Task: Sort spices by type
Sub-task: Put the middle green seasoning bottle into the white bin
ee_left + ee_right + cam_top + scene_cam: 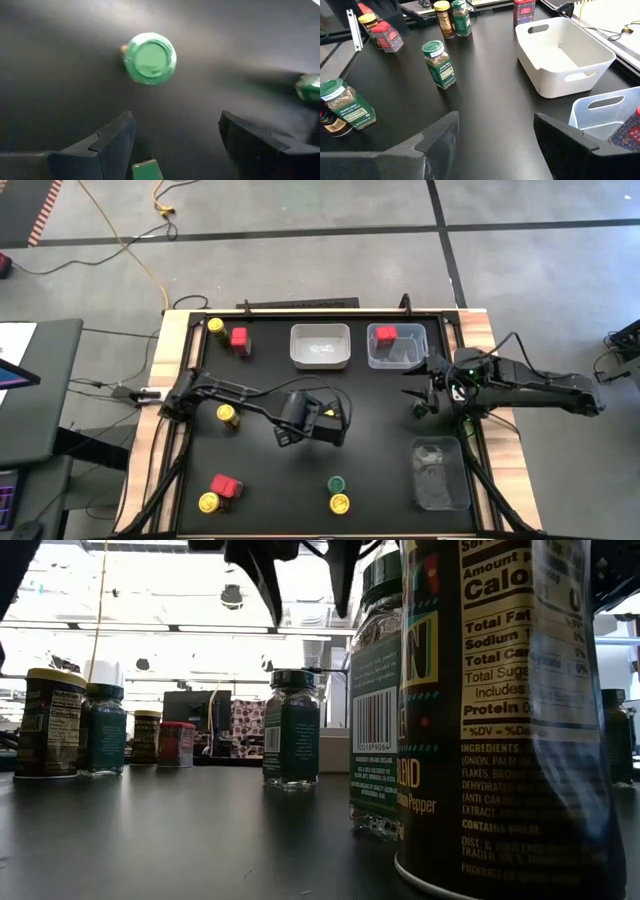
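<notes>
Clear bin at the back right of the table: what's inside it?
One red spice box lies in the clear bin, toward its back-left corner; the right wrist view catches its edge too. The rest of the bin's floor looks bare. The white bin beside it looks bare inside.

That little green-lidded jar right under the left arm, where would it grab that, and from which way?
Probably by the round lid or the neck just under it, coming straight down. The green-lidded jar stands upright on the table, lid facing the open left gripper, with bare table around it, so the fingers could likely drop either side.
</notes>
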`<state>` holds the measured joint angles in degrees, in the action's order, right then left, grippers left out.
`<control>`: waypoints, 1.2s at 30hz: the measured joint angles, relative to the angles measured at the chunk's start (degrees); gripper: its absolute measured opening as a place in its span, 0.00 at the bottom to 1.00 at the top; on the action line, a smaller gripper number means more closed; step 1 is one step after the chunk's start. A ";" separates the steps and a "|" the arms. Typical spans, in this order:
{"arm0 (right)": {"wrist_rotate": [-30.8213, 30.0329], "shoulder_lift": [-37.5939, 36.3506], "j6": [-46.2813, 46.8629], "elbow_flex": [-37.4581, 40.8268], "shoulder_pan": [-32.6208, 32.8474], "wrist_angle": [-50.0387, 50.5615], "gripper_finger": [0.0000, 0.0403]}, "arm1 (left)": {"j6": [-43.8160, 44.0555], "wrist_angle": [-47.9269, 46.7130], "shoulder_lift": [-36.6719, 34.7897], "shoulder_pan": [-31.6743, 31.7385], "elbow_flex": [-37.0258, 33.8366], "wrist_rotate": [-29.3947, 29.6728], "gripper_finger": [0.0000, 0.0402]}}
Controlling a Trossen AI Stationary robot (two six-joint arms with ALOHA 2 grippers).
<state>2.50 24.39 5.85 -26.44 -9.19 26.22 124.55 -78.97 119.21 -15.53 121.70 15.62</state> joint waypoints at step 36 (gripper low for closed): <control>0.15 0.02 0.02 0.00 0.13 0.11 0.71 | 2.68 0.15 1.91 4.00 -2.42 -3.65 0.80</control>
<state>2.66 24.40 5.87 -26.44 -9.06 26.33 127.23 -78.82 121.12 -11.53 119.28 11.97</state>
